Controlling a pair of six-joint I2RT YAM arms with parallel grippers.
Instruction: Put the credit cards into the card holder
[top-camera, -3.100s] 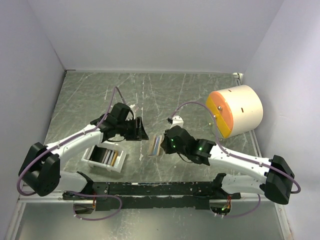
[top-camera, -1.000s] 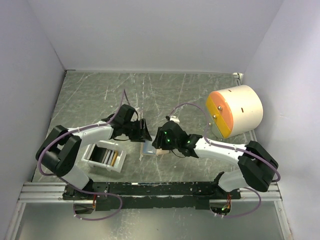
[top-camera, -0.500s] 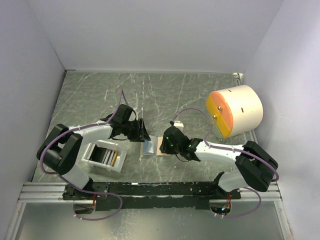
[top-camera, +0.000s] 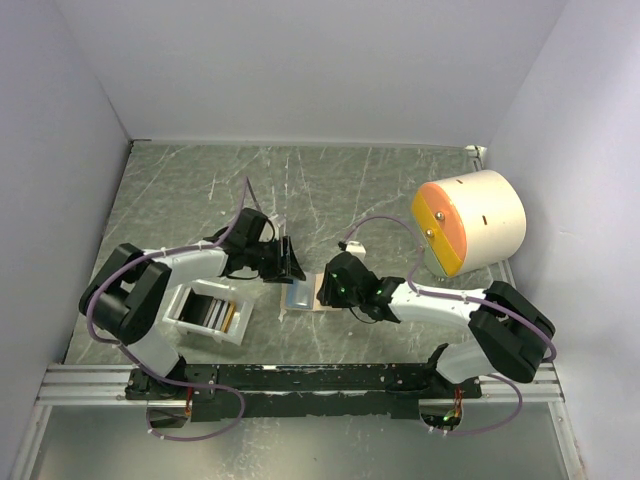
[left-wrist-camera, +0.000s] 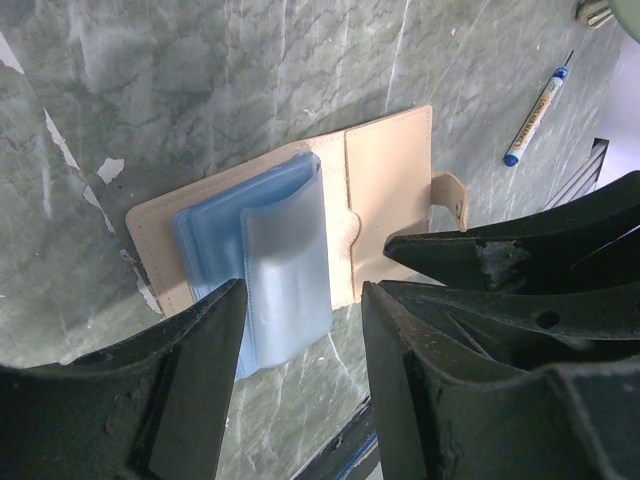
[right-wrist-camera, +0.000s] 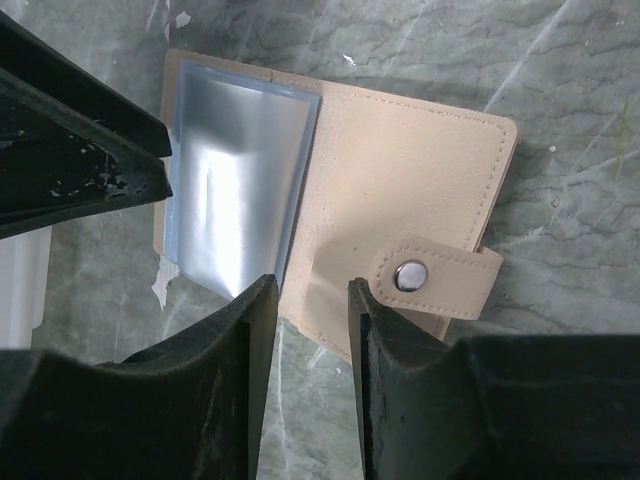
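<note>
1. Card holder (top-camera: 305, 295): it lies unfolded and flat on the marbled table (top-camera: 400, 180), between the two grippers, tan inside face up.
2. Blue see-through sleeves (right-wrist-camera: 235, 195) lie stacked on one half of it; the snap tab (right-wrist-camera: 435, 275) juts from the edge of the other half.
3. Left gripper (left-wrist-camera: 300, 300): its fingers are spread wide over the sleeves, with nothing pinched between them.
4. Right gripper (right-wrist-camera: 310, 290): its fingers stand a narrow gap apart above the holder's near edge and clamp nothing. Whether their tips touch the leather cannot be told.
5. Credit cards (top-camera: 215, 312) stand on edge in a white tray (top-camera: 185, 322) beside the left arm, apart from the holder.
6. Pen (left-wrist-camera: 535, 110): it lies on the table beyond the tab.
</note>
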